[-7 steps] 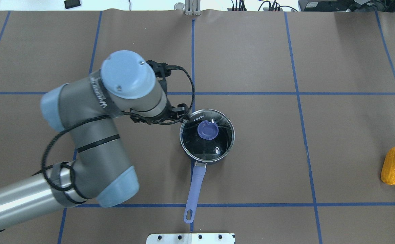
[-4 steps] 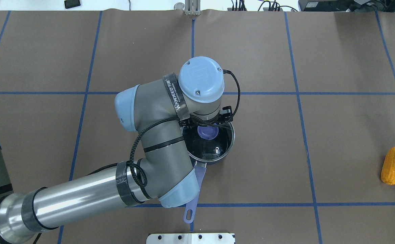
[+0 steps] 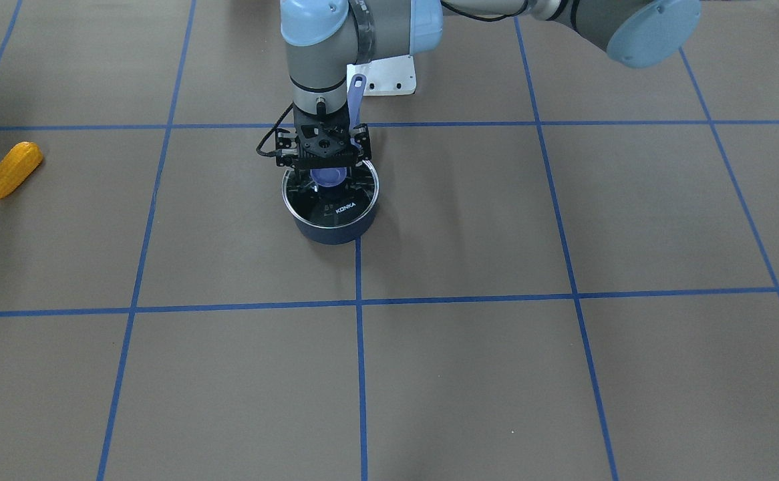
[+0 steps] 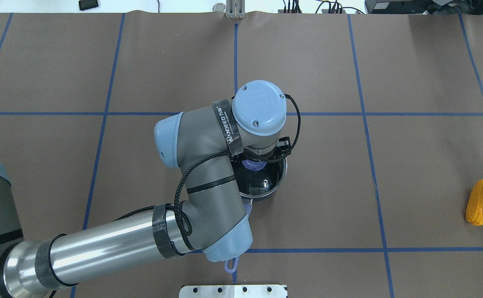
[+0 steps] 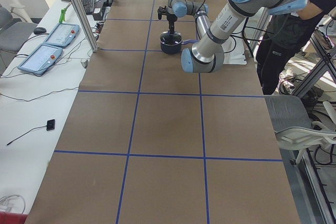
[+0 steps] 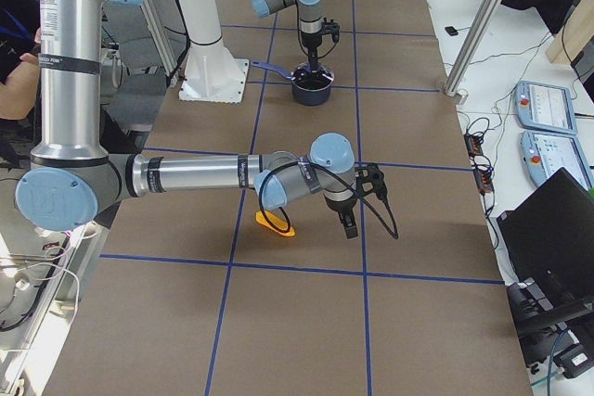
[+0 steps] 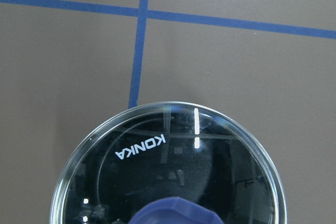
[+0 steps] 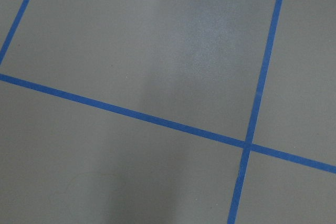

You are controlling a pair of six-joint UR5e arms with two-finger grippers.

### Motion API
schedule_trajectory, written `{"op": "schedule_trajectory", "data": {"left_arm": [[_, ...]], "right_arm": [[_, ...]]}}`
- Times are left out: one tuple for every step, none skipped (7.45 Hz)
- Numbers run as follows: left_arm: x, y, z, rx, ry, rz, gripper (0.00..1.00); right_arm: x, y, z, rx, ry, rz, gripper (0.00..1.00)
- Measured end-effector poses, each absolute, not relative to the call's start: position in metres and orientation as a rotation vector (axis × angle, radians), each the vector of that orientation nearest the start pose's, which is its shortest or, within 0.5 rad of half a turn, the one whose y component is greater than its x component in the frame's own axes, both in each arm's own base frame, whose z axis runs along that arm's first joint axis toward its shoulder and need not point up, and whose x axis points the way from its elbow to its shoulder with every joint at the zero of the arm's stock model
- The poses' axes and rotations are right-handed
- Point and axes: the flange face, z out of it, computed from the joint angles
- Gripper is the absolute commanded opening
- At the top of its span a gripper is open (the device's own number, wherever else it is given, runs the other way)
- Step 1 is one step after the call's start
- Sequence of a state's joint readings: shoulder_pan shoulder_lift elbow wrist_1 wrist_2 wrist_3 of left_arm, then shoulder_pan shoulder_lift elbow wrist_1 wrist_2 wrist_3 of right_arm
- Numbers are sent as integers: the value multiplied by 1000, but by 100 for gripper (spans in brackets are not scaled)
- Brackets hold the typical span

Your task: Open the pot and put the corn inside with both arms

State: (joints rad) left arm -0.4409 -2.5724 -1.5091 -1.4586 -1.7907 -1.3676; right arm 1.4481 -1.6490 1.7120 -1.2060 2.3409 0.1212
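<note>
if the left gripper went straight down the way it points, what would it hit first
The purple knob of the glass lid. The left gripper points straight down over it, with its fingers to either side. The remaining gap is hard to judge.

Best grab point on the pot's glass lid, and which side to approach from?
Grip the blue-purple knob at the centre of the round glass lid, coming straight down from above. The lid lies flat on the dark saucepan, and the knob is its only raised part. The left claw hangs directly over it.
</note>
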Motion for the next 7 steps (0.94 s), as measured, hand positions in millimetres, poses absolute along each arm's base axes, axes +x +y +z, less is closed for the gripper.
{"op": "schedule_trajectory", "data": {"left_arm": [[611,-411,67,66,848,-130,5],[610,-411,67,68,849,-127,0],[609,-411,66,70,850,-125,0],[608,-410,65,72,854,-124,0],[602,-410,62,79,860,-119,0],[587,-408,59,96,861,-92,0],[558,-405,68,123,853,-48,0]], "right_arm": [[5,-483,585,310,-802,-166,100],[4,-483,585,310,-802,-167,100],[4,-483,585,311,-802,-167,100],[4,-483,585,311,-802,-168,100],[4,-484,584,313,-802,-169,100],[4,-484,583,314,-802,-169,100],[4,-484,583,314,-801,-169,100]]}}
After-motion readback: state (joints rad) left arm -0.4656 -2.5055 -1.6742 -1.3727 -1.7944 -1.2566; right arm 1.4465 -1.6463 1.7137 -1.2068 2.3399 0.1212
